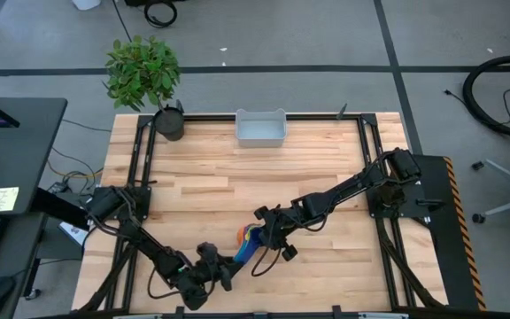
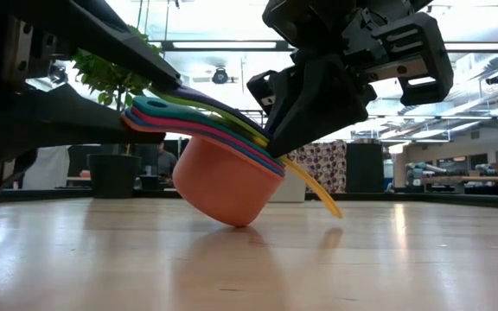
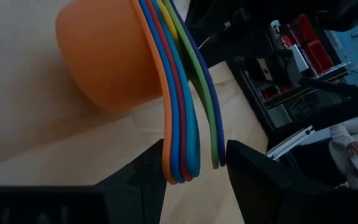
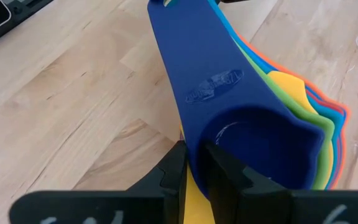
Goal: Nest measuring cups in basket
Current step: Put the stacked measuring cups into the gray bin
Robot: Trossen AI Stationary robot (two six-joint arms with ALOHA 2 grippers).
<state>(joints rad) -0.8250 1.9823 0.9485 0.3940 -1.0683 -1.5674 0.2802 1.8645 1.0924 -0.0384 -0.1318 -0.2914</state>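
The measuring cups [image 1: 250,241] are nested in one stack, orange [image 2: 223,186] outermost and dark blue [image 4: 253,140] innermost. The stack stands tilted at the table's near middle, with the orange cup's bottom edge [image 2: 236,220] on the wood. My right gripper [image 4: 194,149] is shut on the stack's rim. My left gripper [image 3: 196,144] is open, its fingers standing on either side of the free ends of the fanned handles [image 3: 185,140]; whether they touch them I cannot tell. The pale basket [image 1: 260,129] stands at the table's far edge. My right gripper pinches the dark blue cup's wall [image 4: 196,140] beside the root of its handle, one finger inside the hollow and one outside. A yellow piece [image 4: 194,199] shows between the fingers below it. The fingers slant down from the table's right. The stack is tilted, with the orange cup on the table.
A dark round pot [image 1: 169,122] with a green plant [image 1: 142,69] stands at the far left corner. A black frame [image 1: 144,151] runs along the table's edges. Bare wood lies between the stack and the basket.
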